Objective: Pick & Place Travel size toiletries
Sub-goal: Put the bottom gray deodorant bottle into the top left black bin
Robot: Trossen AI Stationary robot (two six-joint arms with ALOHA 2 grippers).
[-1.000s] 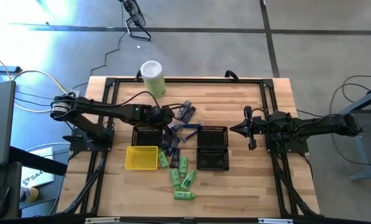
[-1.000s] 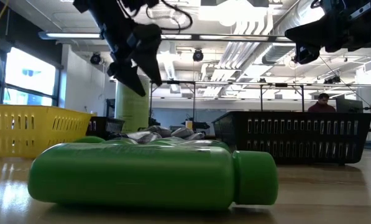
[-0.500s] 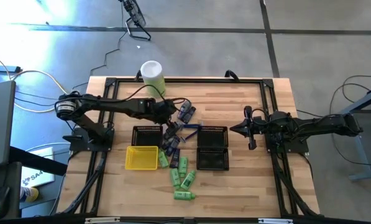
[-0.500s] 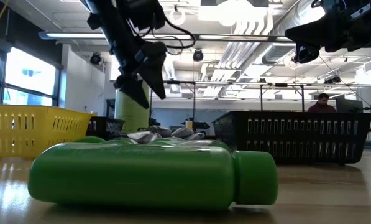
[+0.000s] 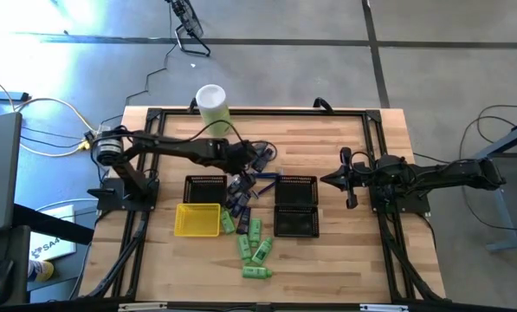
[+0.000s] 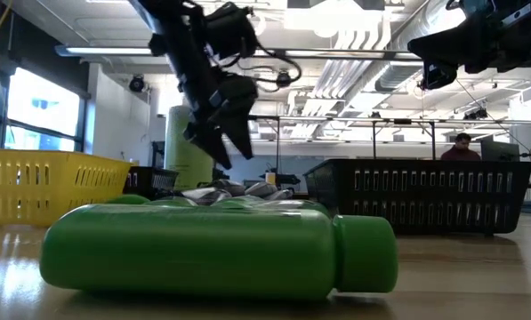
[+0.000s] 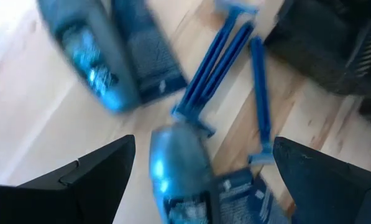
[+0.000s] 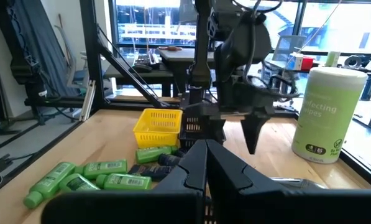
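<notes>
1. Above the pile of dark and bluish tubes [image 5: 243, 186] at desk [image 5: 345, 251] centre, left gripper [image 5: 256, 157] hovers, jaws wide, holding nothing.
2. Step, as judged: approach for a pick. Next: descend and centre one blue tube [image 7: 176, 165] between the fingers.
3. Green bottles [image 5: 253, 244] lie near the front edge.
4. Yellow tray [image 5: 197, 220] and black baskets [image 5: 294, 206] look empty.
5. Right gripper [image 5: 325, 179] waits, shut, at the right.

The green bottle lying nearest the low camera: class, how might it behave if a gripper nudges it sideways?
The green bottle lies on its side and looks round, so it would probably roll. Its smooth, glossy skin suggests that it may slip under a push.
</notes>
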